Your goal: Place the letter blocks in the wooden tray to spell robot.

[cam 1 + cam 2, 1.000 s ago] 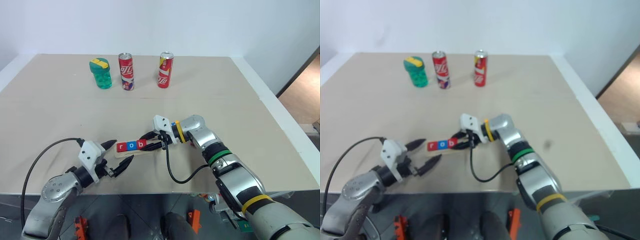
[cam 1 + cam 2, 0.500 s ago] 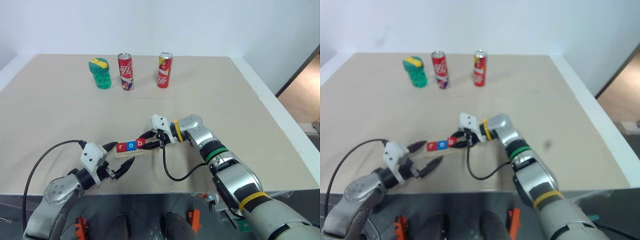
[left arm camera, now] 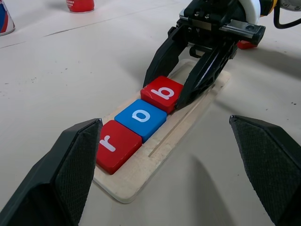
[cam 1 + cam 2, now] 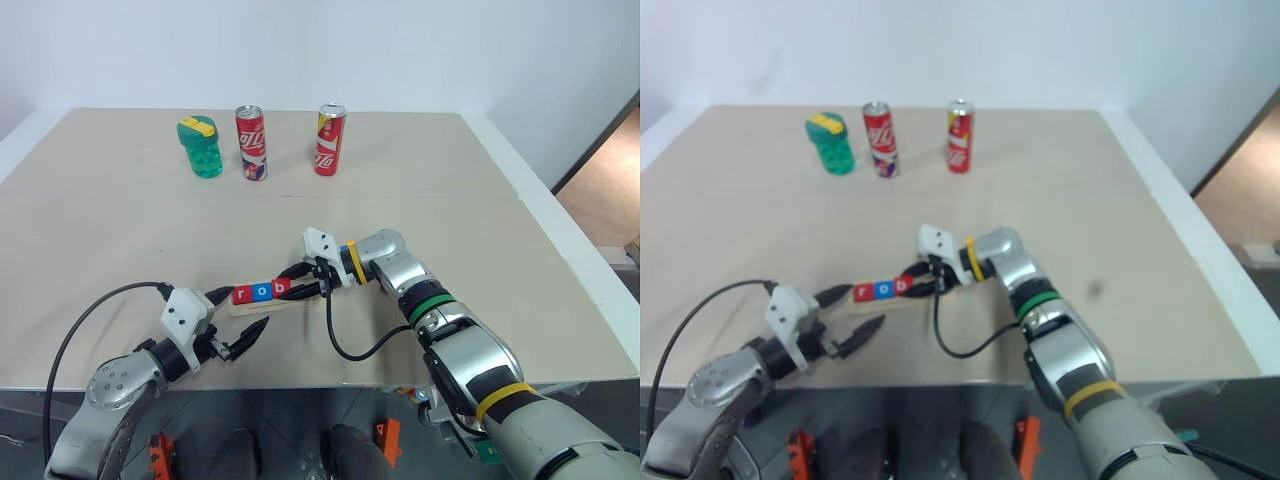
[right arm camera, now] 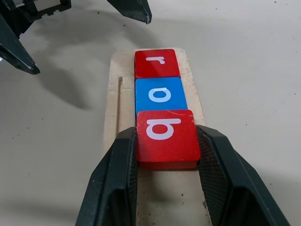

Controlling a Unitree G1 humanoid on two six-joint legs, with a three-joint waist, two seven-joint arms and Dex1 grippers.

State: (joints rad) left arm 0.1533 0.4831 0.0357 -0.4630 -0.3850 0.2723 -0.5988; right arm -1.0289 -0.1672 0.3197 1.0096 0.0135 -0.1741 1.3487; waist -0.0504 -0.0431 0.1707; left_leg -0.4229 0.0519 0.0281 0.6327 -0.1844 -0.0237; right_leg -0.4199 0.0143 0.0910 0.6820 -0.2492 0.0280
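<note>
Robot test lab; bare beige table, plain white wall

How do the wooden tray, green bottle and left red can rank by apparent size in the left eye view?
1. wooden tray, longest, though nearest the camera.
2. left red can.
3. green bottle, shorter than the can but wider, so these two are close.

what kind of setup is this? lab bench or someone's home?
Most likely a lab or test bench, not a home: a large bare tabletop against a plain white wall, props lined up at the far edge (two soda cans, a green container), and a wooden tray of letter blocks.
</note>
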